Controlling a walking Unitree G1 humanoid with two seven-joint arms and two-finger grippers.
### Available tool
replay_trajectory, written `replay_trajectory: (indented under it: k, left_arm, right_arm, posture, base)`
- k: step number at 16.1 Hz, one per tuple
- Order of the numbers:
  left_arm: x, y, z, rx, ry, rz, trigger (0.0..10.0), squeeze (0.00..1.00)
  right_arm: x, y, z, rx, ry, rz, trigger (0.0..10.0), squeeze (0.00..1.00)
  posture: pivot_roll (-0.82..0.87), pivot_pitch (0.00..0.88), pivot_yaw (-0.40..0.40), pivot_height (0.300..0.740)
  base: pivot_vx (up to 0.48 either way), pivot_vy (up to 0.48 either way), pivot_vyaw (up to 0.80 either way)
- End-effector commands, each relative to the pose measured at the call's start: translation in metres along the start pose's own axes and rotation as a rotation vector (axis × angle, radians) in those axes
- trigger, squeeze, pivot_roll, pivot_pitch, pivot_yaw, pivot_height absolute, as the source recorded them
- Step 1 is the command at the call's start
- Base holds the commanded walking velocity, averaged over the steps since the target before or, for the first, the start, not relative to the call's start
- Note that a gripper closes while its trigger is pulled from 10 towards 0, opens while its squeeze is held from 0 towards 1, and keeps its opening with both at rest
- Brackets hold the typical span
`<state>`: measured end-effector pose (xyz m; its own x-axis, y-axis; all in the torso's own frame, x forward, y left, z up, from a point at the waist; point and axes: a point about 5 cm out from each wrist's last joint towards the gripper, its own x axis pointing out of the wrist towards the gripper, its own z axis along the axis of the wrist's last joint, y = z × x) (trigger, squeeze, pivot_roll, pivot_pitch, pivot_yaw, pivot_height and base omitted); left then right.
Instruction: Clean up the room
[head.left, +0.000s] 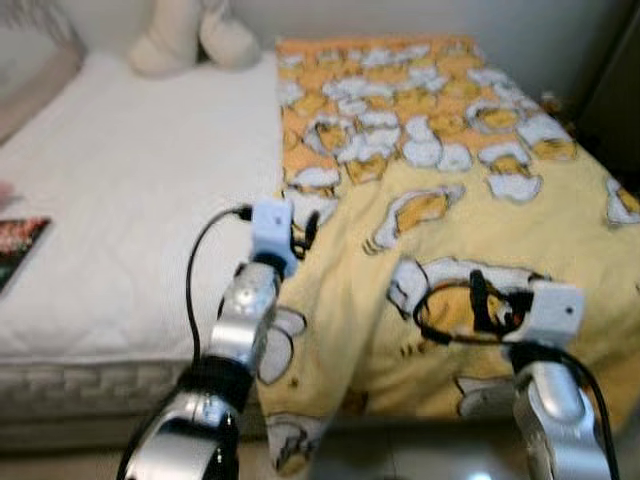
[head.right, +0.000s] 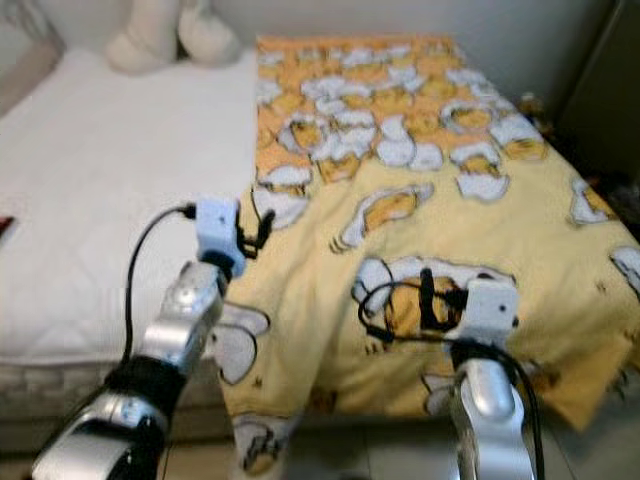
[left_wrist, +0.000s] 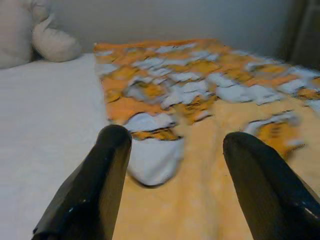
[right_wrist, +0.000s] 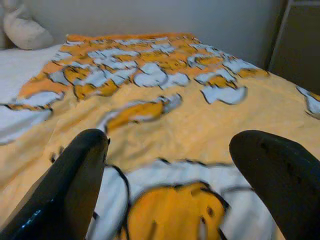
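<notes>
One view's bedside book (head.left: 18, 250), possibly magazine

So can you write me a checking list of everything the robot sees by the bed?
Surface: white mattress, mostly bare.
Job's things: yellow blanket spread over the bed's right side, its near edge hanging over the foot.
Clutter: dark book at the left edge; cream plush toy at the head.
Grippers: left gripper open over the blanket's edge; right gripper open above the blanket.
Cables: black cable looping at the left wrist.
Surroundings: wall behind the bed.
</notes>
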<state>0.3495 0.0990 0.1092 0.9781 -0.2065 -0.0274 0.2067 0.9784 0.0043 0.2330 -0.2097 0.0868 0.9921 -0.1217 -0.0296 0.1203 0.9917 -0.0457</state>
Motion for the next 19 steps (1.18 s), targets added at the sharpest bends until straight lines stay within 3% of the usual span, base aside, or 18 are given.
replay_trajectory:
  k: [1,2,3,4,7,10,13,15,17,19]
  left_arm:
    - [0.0,0.016,-0.008,0.007,0.061,0.064,10.0,0.0]
    - [0.001,0.021,-0.011,-0.003,0.084,0.081,10.0,0.0]
    - [0.002,0.036,-0.022,-0.022,0.18,0.114,10.0,0.0]
    - [0.004,0.04,-0.02,-0.013,0.174,0.106,10.0,0.0]
    - [0.009,0.032,-0.01,0.014,0.114,0.021,10.0,0.0]
    - [0.011,0.027,-0.014,0.027,0.147,-0.005,10.0,0.0]
    - [0.014,0.023,-0.016,0.043,0.189,-0.004,10.0,0.0]
    - [0.014,0.025,-0.02,0.027,0.218,0.045,10.0,0.0]
    - [0.0,0.052,-0.042,-0.08,0.338,0.278,10.0,0.0]
    - [-0.007,0.065,-0.047,-0.128,0.345,0.354,10.0,0.0]
  right_arm:
    - [-0.004,0.008,0.001,0.001,0.003,0.025,10.0,0.47]
    - [-0.007,0.009,0.001,-0.004,0.007,0.037,10.0,0.48]
    - [-0.021,0.014,0.0,-0.025,0.036,0.073,10.0,0.48]
    - [-0.027,0.011,-0.001,-0.031,0.045,0.068,10.0,0.48]
    - [-0.032,0.001,-0.002,-0.049,0.067,0.026,10.0,0.49]
    - [-0.034,0.008,0.002,-0.032,0.065,0.032,10.0,0.51]
    - [-0.036,0.012,-0.002,-0.022,0.079,0.041,10.0,0.49]
    - [-0.039,0.016,-0.003,-0.013,0.088,0.049,10.0,0.49]
    - [-0.048,0.021,-0.004,-0.008,0.105,0.064,10.0,0.49]
    - [-0.061,0.018,-0.005,-0.018,0.136,0.067,10.0,0.49]
  posture:
    - [-0.09,0.078,0.017,0.736]
    - [-0.1,0.094,0.019,0.736]
    - [-0.14,0.131,0.022,0.736]
    - [-0.15,0.145,0.025,0.736]
    - [-0.17,0.152,0.031,0.736]
    - [-0.16,0.163,0.038,0.736]
    - [-0.14,0.183,0.039,0.736]
    - [-0.14,0.199,0.041,0.736]
    - [-0.16,0.233,0.031,0.736]
    - [-0.2,0.272,0.014,0.736]
  base:
    - [0.0,0.0,0.0]
    - [0.0,0.0,0.0]
    - [0.0,0.0,0.0]
    - [0.0,0.0,0.0]
    - [0.0,0.22,0.0]
    - [0.0,0.48,-0.78]
    - [0.0,0.0,0.0]
    - [0.0,0.0,0.0]
    - [0.0,0.0,0.0]
    - [0.0,0.0,0.0]
